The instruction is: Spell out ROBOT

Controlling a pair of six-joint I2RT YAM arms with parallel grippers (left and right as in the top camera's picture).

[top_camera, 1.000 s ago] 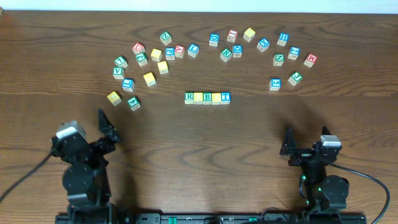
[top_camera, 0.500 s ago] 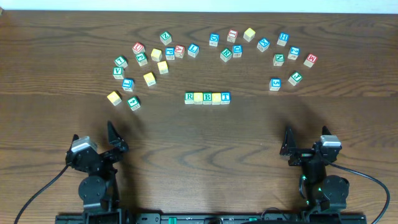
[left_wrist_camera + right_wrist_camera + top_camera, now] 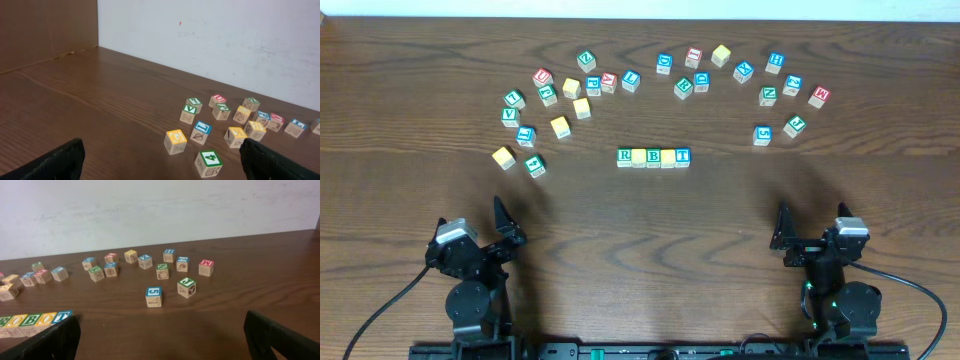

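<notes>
Five cubes stand side by side in a row at the table's middle: green R (image 3: 624,156), yellow cube (image 3: 639,157), green B (image 3: 653,157), a second yellow cube (image 3: 668,157), blue T (image 3: 683,156). In the right wrist view this row (image 3: 35,320) lies at the lower left, its top faces reading O, B, O, T, partly behind my finger. My left gripper (image 3: 508,225) (image 3: 162,165) hangs open and empty near the front left. My right gripper (image 3: 783,232) (image 3: 162,340) is open and empty at the front right. Both sit well short of the row.
Loose letter cubes lie in an arc at the back left (image 3: 560,95) and another at the back right (image 3: 750,75). Nearest the left gripper are a yellow G cube (image 3: 175,141) and a green 4 cube (image 3: 208,163); nearest the right, a blue 5 cube (image 3: 153,296).
My left arm has moved down, then stopped. The right arm and all cubes have not moved.
</notes>
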